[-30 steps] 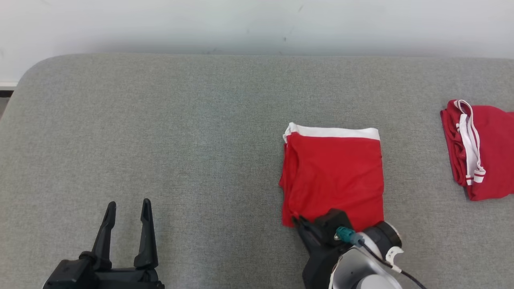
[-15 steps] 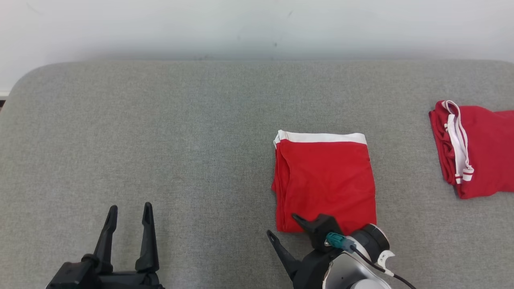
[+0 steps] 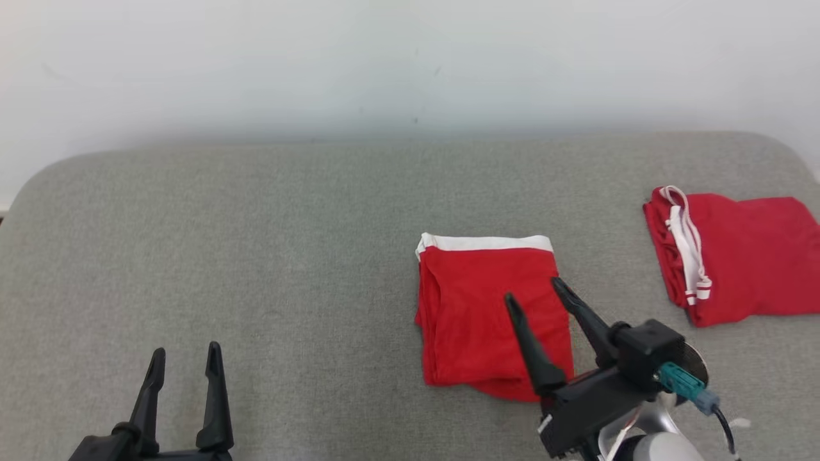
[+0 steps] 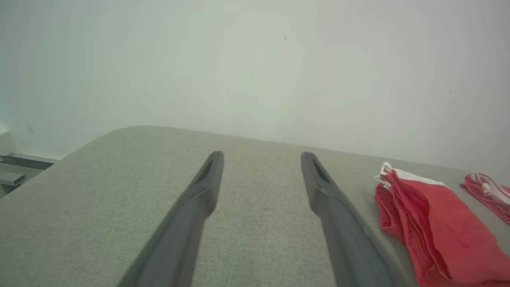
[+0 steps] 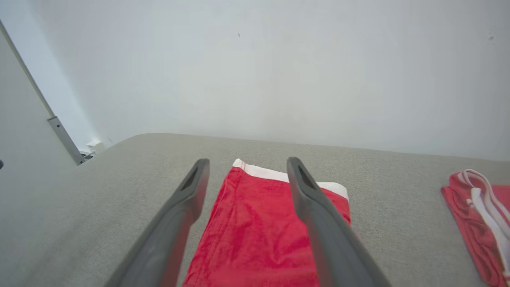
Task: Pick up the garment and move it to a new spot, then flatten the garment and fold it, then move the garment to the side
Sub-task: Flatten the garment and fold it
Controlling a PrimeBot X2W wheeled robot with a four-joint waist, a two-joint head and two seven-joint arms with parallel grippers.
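Folded garment [image 3: 474, 320] flat on grey pad [image 3: 256, 256]; right jaws spread above it.

The right gripper [image 5: 247, 161], fingers wide apart, points over the folded red garment [image 5: 255, 235] on the grey cushion [image 5: 99, 207], a second red garment [image 5: 478, 223] lying well aside.

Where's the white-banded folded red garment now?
Head view: the white-banded folded red garment lies right of centre on the grey cushioned surface, beneath the right hand.

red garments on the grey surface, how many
2. One folded red fabric garment with a white band lies centre-right; another red garment with white cords lies at the right edge.
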